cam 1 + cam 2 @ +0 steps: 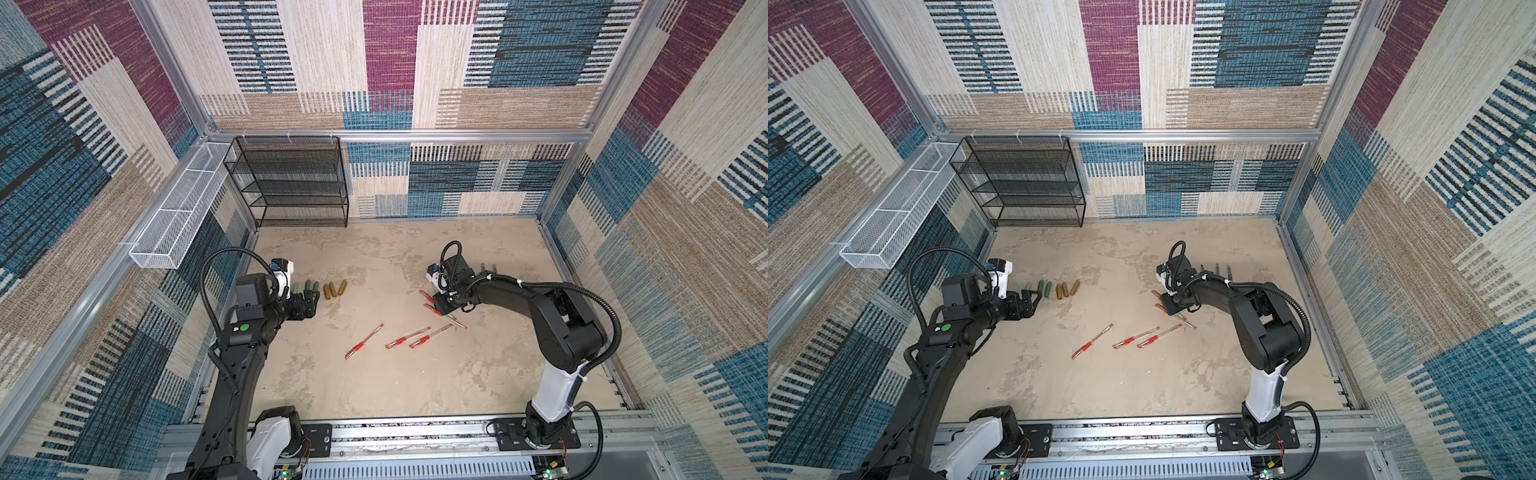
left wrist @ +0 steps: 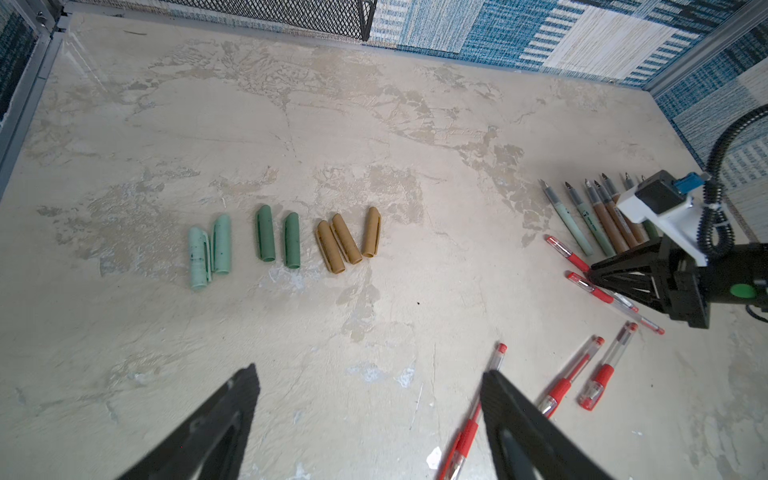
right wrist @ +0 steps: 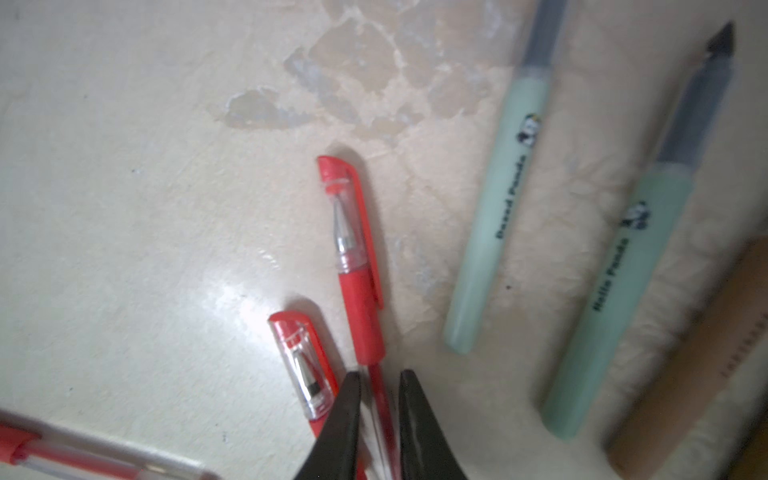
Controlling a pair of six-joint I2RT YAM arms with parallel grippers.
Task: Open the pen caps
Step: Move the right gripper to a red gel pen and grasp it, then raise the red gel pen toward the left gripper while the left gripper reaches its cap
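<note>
Loose pen caps lie in a row on the table: two pale mint (image 2: pixel 210 249), two dark green (image 2: pixel 278 241), three golden brown (image 2: pixel 347 243). My left gripper (image 2: pixel 370 372) hangs open just before them (image 1: pixel 309 301), holding nothing. My right gripper (image 3: pixel 381 374) is closing around the clear barrel of a red pen (image 3: pixel 361 307), whose red cap (image 3: pixel 345 178) is still on. A second capped red pen (image 3: pixel 303 361) lies right beside it. In both top views the right gripper (image 1: pixel 434 307) sits low over these pens.
Uncapped mint and brown pen barrels (image 2: pixel 598 220) lie in a row behind the right gripper. Three more capped red pens (image 1: pixel 407 336) lie mid-table. A black mesh rack (image 1: pixel 291 183) stands at the back left, and a white mesh basket (image 1: pixel 174 224) hangs on the left wall.
</note>
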